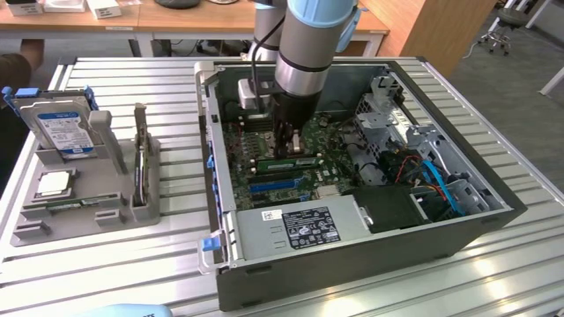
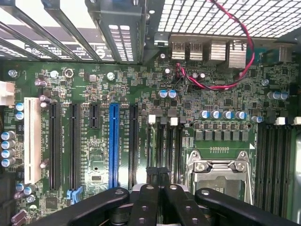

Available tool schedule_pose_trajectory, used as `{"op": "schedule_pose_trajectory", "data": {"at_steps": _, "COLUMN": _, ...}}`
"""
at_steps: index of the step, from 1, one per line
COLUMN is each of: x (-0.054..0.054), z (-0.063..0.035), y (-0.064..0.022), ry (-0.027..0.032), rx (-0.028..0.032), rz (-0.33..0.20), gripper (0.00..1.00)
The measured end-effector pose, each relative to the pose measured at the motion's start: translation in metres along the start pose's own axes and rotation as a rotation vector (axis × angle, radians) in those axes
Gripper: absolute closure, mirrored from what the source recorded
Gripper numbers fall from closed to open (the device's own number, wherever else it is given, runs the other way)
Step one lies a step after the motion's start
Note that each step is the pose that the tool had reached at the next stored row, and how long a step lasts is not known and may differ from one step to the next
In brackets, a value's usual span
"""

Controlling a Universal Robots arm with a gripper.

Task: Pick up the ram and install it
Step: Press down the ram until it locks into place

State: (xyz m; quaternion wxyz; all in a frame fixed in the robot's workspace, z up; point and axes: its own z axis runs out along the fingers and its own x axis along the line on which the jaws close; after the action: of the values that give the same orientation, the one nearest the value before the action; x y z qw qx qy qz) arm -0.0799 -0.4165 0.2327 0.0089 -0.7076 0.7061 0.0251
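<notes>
1. A gray tray (image 1: 53, 224) sits at nine o'clock of the computer case (image 1: 458, 231).
2. The gripper (image 1: 289, 148) hangs inside the case, fingers together.
3. The ram (image 1: 286, 162) lies on the motherboard (image 1: 264, 142), touching the fingertips.

Ribbed metal table (image 1: 132, 264), seemingly matt black claw (image 2: 160, 197)

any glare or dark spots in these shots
Exterior view: bright glare on the slatted table near the case's front corner, while the case interior is shadowed under the arm. Wrist view: the grille is blown out white; the fingers are dark against the board.
</notes>
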Motion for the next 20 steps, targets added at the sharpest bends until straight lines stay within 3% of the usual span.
{"op": "schedule_pose_trajectory", "data": {"at_steps": 20, "x": 0.0003, "z": 0.0053, "y": -0.0001, "ry": 0.0002, "rx": -0.0002, "rz": 0.000, "gripper": 0.90}}
